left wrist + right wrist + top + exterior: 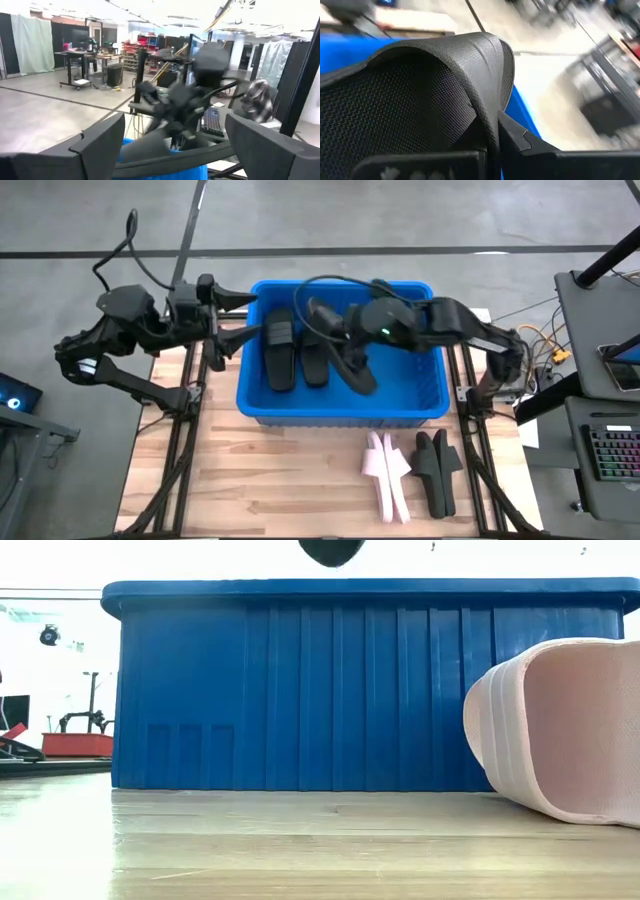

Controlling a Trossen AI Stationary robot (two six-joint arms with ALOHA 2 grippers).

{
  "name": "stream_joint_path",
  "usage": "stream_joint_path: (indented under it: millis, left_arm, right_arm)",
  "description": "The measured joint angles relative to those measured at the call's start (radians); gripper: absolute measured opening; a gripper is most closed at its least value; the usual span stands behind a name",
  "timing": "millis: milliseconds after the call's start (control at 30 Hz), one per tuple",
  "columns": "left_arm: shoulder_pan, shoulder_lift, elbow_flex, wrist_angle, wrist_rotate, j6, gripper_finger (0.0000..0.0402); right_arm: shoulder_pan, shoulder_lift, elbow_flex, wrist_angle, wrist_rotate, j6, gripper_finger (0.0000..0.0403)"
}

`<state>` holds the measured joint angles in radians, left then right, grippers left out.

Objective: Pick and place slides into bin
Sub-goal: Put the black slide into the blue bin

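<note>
The blue bin [430,395] stands at the table's far middle, with two black slides [280,352] [312,355] lying in its left part. My right gripper [347,340] reaches over the bin from the right and is shut on a third black slide [355,370]. That slide fills the right wrist view [410,95]. My left gripper [235,322] is open and empty just outside the bin's left rim; its fingers [102,145] stand wide apart. A pair of pale pink slides [386,475] and a pair of black slides [437,470] lie on the table in front of the bin. My right gripper holds the black slide by its broad strap, at the strap's edge [487,107], with one finger [522,142] on the outer side; the other finger is hidden by the strap. The slide hangs slanted over the bin's inside, its lower end [365,383] toward the near wall.
A pink slide [560,730] stands close before the low camera, right of the bin's near wall [300,690]. A dark end [332,550] shows above the bin's rim. Bare wood lies at the table's near left [260,480]. A desk with a keyboard [612,450] stands to the right.
</note>
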<state>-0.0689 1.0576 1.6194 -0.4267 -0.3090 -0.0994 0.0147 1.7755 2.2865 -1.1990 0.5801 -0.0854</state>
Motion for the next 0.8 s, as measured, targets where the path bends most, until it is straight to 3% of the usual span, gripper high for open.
stream_joint_path:
  millis: [300, 500, 800]
  left_arm:
    - [0.000, 0.007, -0.009, -0.046, -0.063, 0.001, 0.0329]
    - [0.000, -0.002, -0.010, -0.061, -0.114, 0.008, 0.0329]
    - [0.000, -0.023, -0.010, -0.062, -0.175, 0.036, 0.0329]
  right_arm:
    - [-0.149, 0.097, -0.149, 0.015, -0.063, -0.078, 0.0013]
    - [-0.194, 0.188, -0.246, 0.148, -0.054, -0.078, 0.0013]
    - [-0.227, 0.375, -0.237, 0.215, 0.170, -0.053, 0.0013]
